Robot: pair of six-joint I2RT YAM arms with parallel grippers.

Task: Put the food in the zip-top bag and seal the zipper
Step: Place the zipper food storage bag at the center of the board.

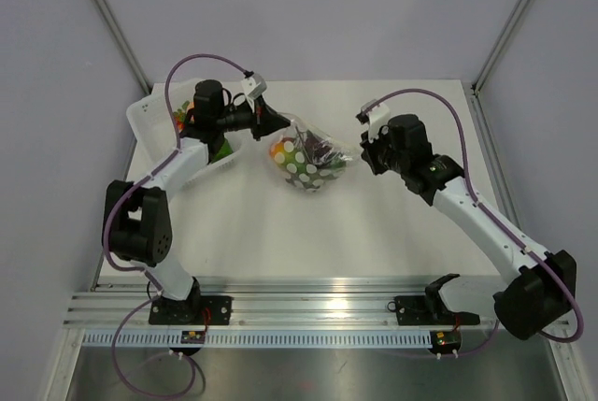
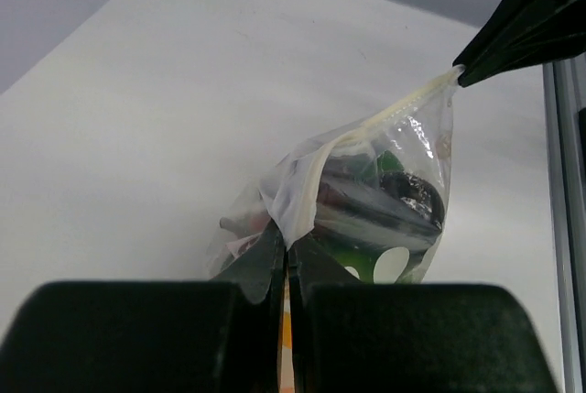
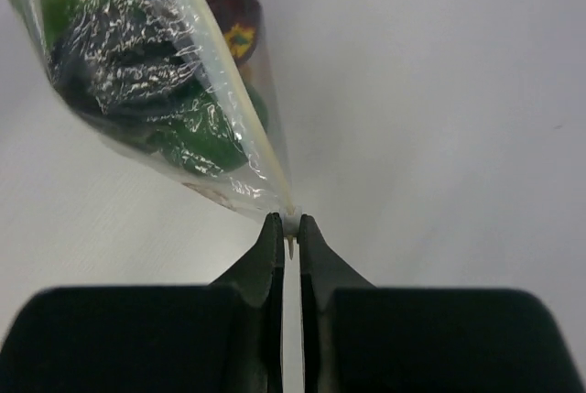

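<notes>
The zip-top bag (image 1: 310, 158) hangs stretched between my two grippers above the table, with the food (image 1: 293, 167) inside it: green, orange and dark pieces. My left gripper (image 1: 283, 122) is shut on the bag's left top corner, where the plastic bunches at the fingertips (image 2: 288, 246). My right gripper (image 1: 359, 152) is shut on the right end of the zipper (image 3: 233, 91), pinching the strip's tip (image 3: 290, 223). In the left wrist view the zipper (image 2: 366, 127) runs taut as a pale line up to the right gripper's black fingers (image 2: 513, 27). The bag (image 3: 156, 91) looks crinkly over dark and green food.
A white tray (image 1: 149, 113) sits at the back left under my left arm, with a few coloured pieces (image 1: 222, 149) in it. Grey walls and metal posts close in the table at the back and sides. The aluminium rail (image 1: 318, 307) runs along the near edge.
</notes>
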